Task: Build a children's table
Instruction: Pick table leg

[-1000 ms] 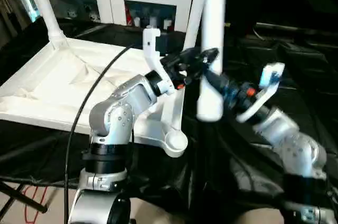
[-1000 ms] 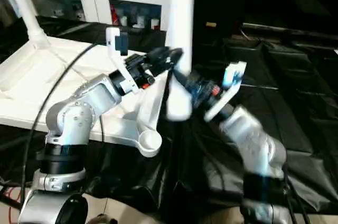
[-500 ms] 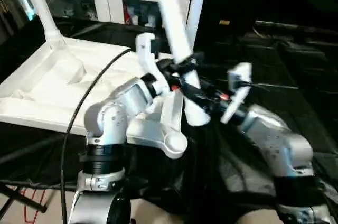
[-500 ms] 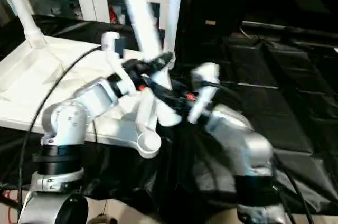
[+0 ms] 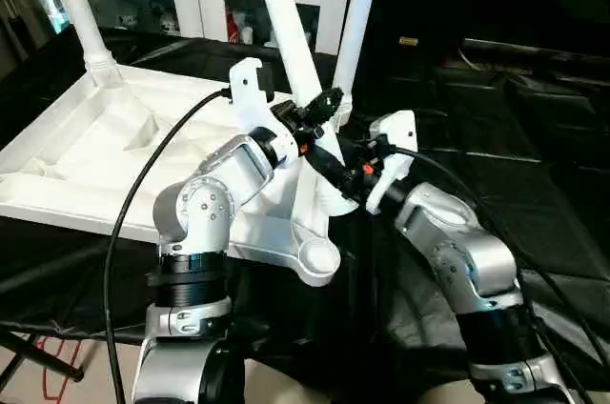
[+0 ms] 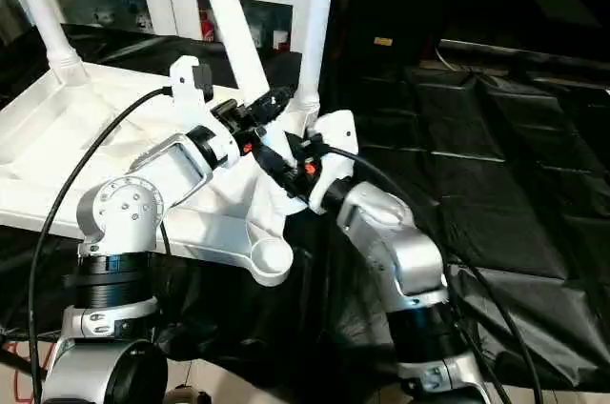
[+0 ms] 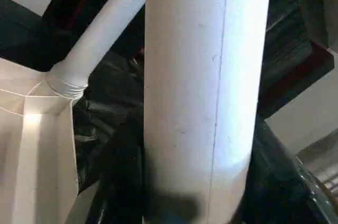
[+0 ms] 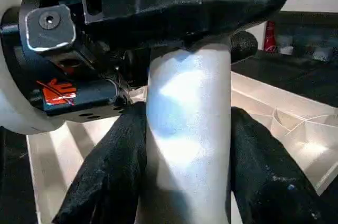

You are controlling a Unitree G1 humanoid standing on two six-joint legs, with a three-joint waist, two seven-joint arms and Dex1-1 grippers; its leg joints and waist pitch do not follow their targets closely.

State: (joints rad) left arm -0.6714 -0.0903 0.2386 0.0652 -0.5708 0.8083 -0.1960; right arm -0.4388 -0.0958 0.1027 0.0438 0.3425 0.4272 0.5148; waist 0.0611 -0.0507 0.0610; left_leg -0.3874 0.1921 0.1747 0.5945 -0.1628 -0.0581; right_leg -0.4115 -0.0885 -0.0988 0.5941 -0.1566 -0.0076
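children's table point(image 5: 114, 151) leg point(image 5: 291, 42) clamped by left gripper point(image 5: 319, 111) and right gripper point(image 5: 335, 168).

Left silver forearm rising from the lower left toward one o'clock, elbow bent, wrist angled up. Left pincer point(image 5: 322, 111) closed with two black fingers point(image 7: 119, 171) on either side of a long white tubular plastic leg point(image 5: 286, 28). Right silver forearm reaching from the lower right toward ten o'clock, wrist cocked inward. Right pincer point(image 5: 329, 168) clamped on the same leg just below the left one, black fingers point(image 8: 113, 166) pressed to both flanks of the tube. Both pincers close together near the leg's lower end, nearly touching.
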